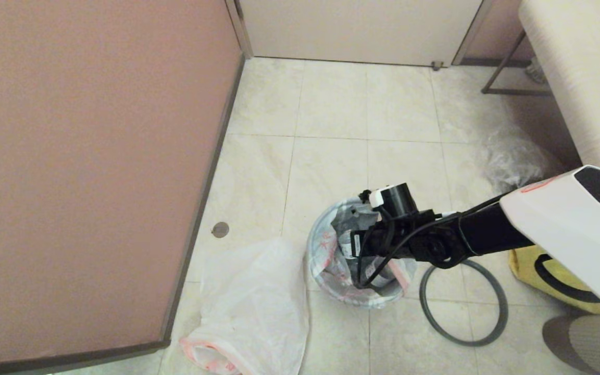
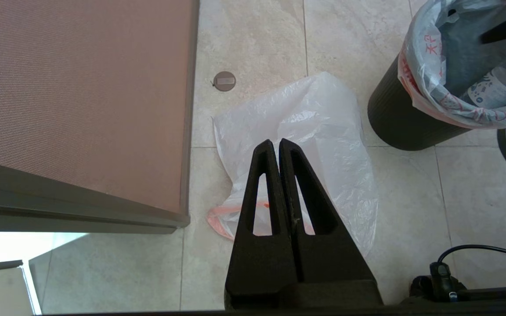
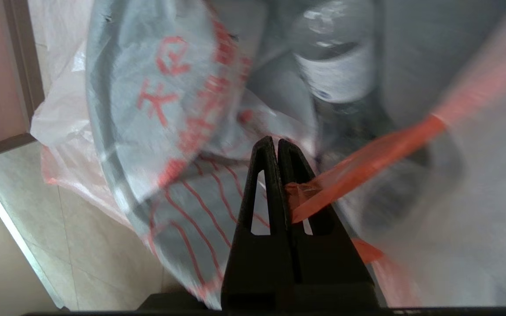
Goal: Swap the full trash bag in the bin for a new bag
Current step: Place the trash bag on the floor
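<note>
The black bin (image 2: 400,118) stands on the tiled floor, lined with the full trash bag (image 1: 326,255), whose pink-red rim folds over the bin's edge. A clear bottle (image 2: 492,85) lies inside it. My right arm (image 1: 466,234) reaches over the bin. The right gripper (image 3: 277,141) is shut on a pink-red strip (image 3: 367,158) of that bag's rim, pulled taut. The new bag (image 1: 253,302) lies limp and flat on the floor left of the bin. Above it my left gripper (image 2: 276,141) hangs shut with nothing in it. The grey hoop (image 1: 464,302) lies on the floor right of the bin.
A pink-brown partition (image 1: 86,172) closes off the left side. Its corner is near the new bag. A yellow bag (image 1: 550,281) and a crumpled clear bag (image 1: 513,156) lie at the right, under a pale bench (image 1: 581,78). A round floor cap (image 1: 220,229) sits by the partition.
</note>
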